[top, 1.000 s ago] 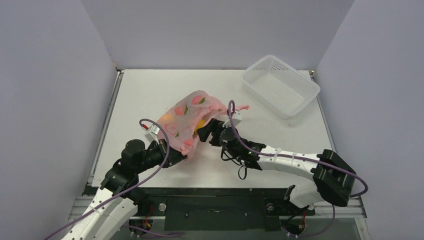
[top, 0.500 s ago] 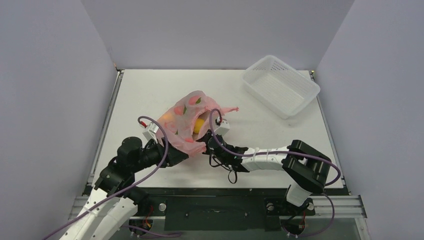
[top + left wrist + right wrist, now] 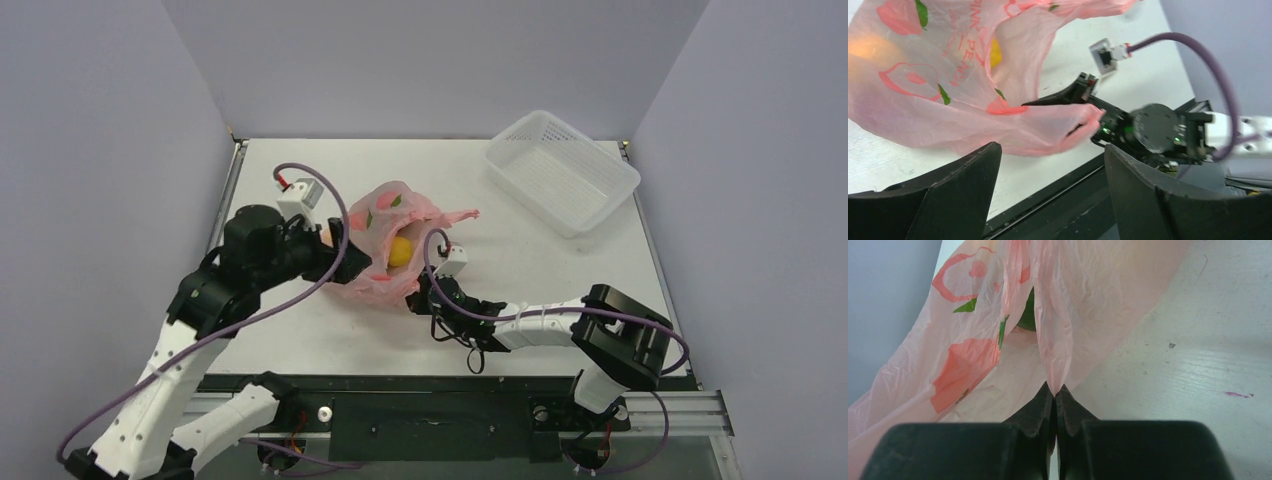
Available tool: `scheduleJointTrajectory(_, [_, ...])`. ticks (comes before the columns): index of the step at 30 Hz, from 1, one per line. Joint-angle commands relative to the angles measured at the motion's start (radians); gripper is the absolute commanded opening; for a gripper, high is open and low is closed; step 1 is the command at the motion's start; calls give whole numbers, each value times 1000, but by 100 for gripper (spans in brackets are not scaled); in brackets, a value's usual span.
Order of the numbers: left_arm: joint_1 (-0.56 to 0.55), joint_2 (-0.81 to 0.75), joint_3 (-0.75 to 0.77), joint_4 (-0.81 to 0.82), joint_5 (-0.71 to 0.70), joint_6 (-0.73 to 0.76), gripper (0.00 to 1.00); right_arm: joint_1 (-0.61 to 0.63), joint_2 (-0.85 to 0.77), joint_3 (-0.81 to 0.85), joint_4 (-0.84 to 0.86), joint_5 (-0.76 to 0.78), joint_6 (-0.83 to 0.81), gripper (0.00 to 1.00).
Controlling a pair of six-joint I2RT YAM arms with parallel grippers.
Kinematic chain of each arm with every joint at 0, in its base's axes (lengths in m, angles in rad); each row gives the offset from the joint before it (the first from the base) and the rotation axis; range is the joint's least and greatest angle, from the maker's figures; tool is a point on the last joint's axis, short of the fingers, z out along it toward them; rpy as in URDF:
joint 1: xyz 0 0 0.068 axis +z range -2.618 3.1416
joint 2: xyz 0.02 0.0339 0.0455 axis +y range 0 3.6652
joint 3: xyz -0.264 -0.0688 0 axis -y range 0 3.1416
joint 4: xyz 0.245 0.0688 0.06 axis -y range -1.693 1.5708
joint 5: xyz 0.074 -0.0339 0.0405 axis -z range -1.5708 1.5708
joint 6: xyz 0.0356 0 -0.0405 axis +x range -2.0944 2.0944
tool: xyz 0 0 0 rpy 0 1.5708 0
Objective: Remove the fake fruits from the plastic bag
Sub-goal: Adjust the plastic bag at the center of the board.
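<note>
The pink plastic bag lies crumpled mid-table, sagging toward its near side. A yellow fruit shows through it, and it appears again as a yellow fruit in the left wrist view. A dark green fruit sits behind the film. My right gripper is low at the bag's near edge, and this right gripper is shut on a pinched fold of the plastic bag. My left gripper hovers at the bag's left side. This left gripper is open and holds nothing, with the plastic bag just beyond its fingers.
A white perforated basket stands at the back right of the table. The right arm's links lie low across the near right. Grey walls close in the left, the back and the right.
My left gripper opened, let go of the bag and swung up and away to its left side. My right gripper moved to the bag's near edge and shut on a fold. The bag sagged lower.
</note>
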Motion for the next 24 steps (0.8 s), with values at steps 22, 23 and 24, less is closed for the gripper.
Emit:
scheduleJointTrajectory(22, [-1, 753, 30, 409, -264, 212, 5, 7, -110, -44, 75, 19, -25, 0])
scheduleJointTrajectory(23, [7, 779, 82, 388, -282, 223, 0, 8, -112, -49, 73, 21, -25, 0])
scheduleJointTrajectory(24, [13, 794, 110, 353, -306, 245, 0, 8, -114, -51, 70, 22, -26, 0])
